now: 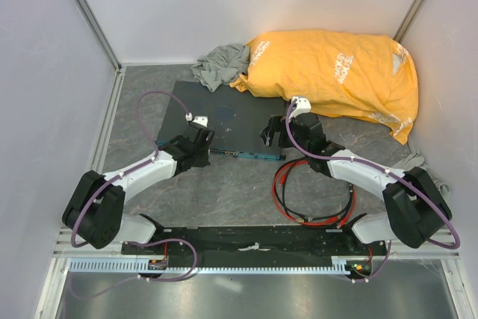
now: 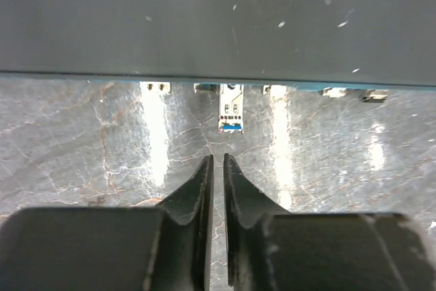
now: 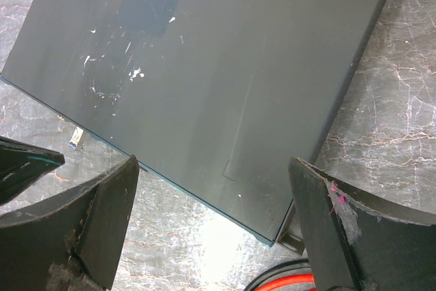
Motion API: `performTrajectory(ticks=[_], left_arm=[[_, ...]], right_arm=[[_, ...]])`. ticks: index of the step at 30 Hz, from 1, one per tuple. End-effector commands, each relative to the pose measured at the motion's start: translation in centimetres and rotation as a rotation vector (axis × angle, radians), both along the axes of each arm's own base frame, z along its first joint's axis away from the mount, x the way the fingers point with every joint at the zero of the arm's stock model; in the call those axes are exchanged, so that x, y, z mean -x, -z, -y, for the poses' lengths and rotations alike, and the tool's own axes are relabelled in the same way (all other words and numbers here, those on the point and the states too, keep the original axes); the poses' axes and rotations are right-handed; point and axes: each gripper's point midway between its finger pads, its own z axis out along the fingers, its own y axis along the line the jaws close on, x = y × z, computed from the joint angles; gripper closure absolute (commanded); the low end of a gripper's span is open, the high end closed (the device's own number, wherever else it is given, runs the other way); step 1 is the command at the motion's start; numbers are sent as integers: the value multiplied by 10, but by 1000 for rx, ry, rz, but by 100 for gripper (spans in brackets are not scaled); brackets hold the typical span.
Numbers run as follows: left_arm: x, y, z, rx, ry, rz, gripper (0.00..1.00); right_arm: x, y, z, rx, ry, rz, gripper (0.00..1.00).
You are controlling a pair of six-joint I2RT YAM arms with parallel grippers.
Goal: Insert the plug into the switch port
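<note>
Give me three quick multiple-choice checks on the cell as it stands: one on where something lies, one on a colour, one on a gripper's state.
1. Where does the red cable lie?
A. coiled on the table in front of the switch
B. on top of the switch
C. plugged into the switch's rear

2. What colour is the big bag behind the switch?
A. blue
B. black
C. yellow-orange

3. How does the right gripper stand?
A. shut on the cable
B. wide open, empty
C. shut, empty

Answers:
1 A: the top view shows the red loops on the table, on the near side of the switch.
2 C: the top view shows it plainly.
3 B: its wrist view shows the fingers far apart with nothing between them.
</note>
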Motion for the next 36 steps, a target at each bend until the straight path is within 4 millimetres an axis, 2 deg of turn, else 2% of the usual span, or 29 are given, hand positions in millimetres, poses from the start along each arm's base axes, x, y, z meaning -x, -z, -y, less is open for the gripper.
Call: performTrajectory(ticks=[1, 6, 11, 17, 21, 24, 28, 34, 36], left_arm=[[-3, 6, 5, 13, -17, -34, 93], [-16, 8, 9, -1, -15, -23, 99], [-28, 4, 15, 8, -16, 9, 98], [-44, -4, 11, -4, -51, 82, 98], [-53, -3, 13, -4, -60, 107, 98], [-61, -10, 15, 10, -69, 150, 98], [-71, -22, 16, 36, -83, 216, 98], [-85, -40, 20, 62, -93, 298, 98], [-89, -45, 22, 77, -98, 322, 98]], right_arm=[[-4, -5, -4, -21, -4, 24, 2], [-5, -1, -5, -14, -7, 20, 2], [-6, 6, -8, -5, -19, 7, 2], [-7, 13, -11, -4, -29, -11, 2], [-3, 17, -20, -17, -78, -28, 2], [0, 22, -26, -25, -112, -49, 2], [7, 40, -32, -31, -146, -112, 2], [33, 82, -34, -38, -188, -275, 2], [40, 88, -35, -47, -201, -312, 2]])
